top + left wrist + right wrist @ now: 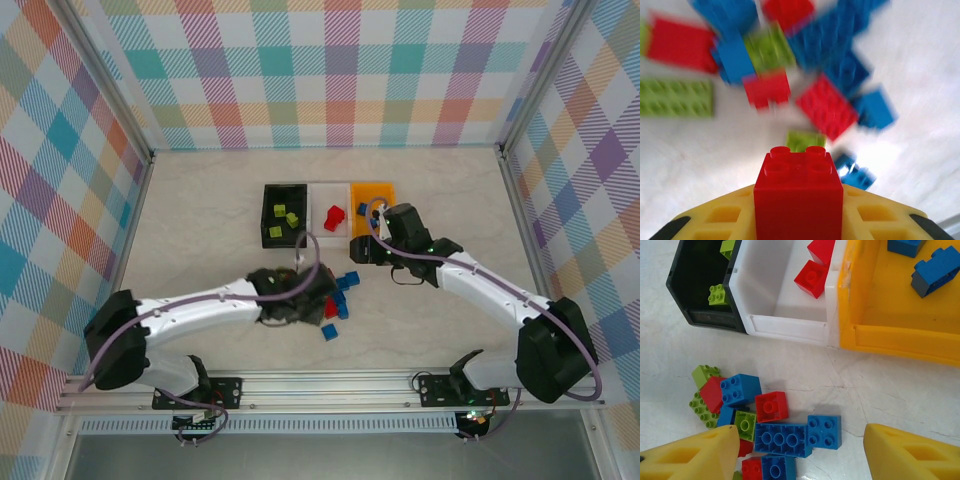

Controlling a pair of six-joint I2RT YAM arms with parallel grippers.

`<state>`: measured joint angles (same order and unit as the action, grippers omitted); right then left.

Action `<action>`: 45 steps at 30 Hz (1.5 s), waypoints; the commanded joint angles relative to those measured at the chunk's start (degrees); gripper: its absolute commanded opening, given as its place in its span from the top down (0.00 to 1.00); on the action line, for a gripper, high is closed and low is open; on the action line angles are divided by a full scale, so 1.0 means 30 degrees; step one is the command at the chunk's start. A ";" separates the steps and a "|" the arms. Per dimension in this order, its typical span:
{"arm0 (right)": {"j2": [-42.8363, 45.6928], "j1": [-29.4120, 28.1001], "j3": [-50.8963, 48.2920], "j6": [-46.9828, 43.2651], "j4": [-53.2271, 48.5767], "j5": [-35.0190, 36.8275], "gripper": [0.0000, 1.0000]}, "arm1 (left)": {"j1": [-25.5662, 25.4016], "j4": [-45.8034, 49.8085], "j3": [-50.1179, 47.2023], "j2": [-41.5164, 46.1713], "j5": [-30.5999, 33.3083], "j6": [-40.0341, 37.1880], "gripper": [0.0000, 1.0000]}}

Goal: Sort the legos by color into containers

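Observation:
My left gripper [799, 207] is shut on a red lego [799, 185], studs up, squeezed between its yellow fingers [720, 216]. Beyond it lies the blurred pile of red, blue and lime green legos [810, 75]. From above, the left gripper [300, 295] sits at the pile's [340, 297] left side. My right gripper [800, 432] stands open behind the pile's blue legos [790, 439], just in front of the containers; from above it [358, 248] is near the orange one. The black bin [710, 320] holds green legos, the white bin [785, 325] red ones, the orange bin [890, 335] blue ones.
The three bins [330, 188] stand side by side at mid-table, black on the left, orange on the right. Metal frame rails [135, 200] and checkered walls close in the table's sides and back. Bare marble-look tabletop [200, 230] lies left of the bins.

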<state>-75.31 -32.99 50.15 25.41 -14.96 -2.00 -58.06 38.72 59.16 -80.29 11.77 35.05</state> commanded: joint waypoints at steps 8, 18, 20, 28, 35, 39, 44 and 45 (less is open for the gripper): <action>0.1002 0.0127 -0.1391 0.0641 0.0418 -0.0012 0.33 | 0.5512 -0.1106 0.9681 -0.7363 0.0107 -0.3338 0.68; 0.1965 0.0125 -0.1797 0.0671 -0.0010 -0.0358 0.32 | 0.6537 0.1031 1.6524 -1.4277 0.0435 -0.3310 0.56; 0.2037 0.0117 -0.1934 0.0669 0.0123 -0.0806 0.31 | 0.6537 0.1068 1.7019 -1.4365 0.0012 -0.3060 0.42; 0.1997 -0.0454 -0.1956 -0.0216 -0.0263 -0.3637 0.34 | 0.5584 -0.0598 1.4193 -0.9665 -0.0799 -0.2579 0.08; 0.0527 -0.4728 -0.2466 0.0193 -0.1291 -0.3194 0.32 | 0.4012 -0.2747 0.5594 -0.1448 0.0985 -0.1013 0.00; -0.1064 -0.7074 -0.2852 0.1039 -0.0989 -0.2704 0.30 | 0.3382 -0.2568 0.0621 0.2860 0.2165 0.0574 0.00; -0.2847 -0.8815 -0.2469 0.1432 -0.0951 -0.1337 0.30 | 0.3350 -0.1261 -0.3628 0.7401 0.2939 0.2339 0.00; -0.3144 -0.9090 -0.2326 0.1476 -0.1030 -0.1127 0.30 | 0.3338 -0.1031 -0.4070 0.8089 0.3036 0.2578 0.00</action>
<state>-83.07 -58.63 42.09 28.32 -17.21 -8.16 -47.97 32.88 49.93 -60.77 17.54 38.24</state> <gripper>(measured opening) 0.701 0.999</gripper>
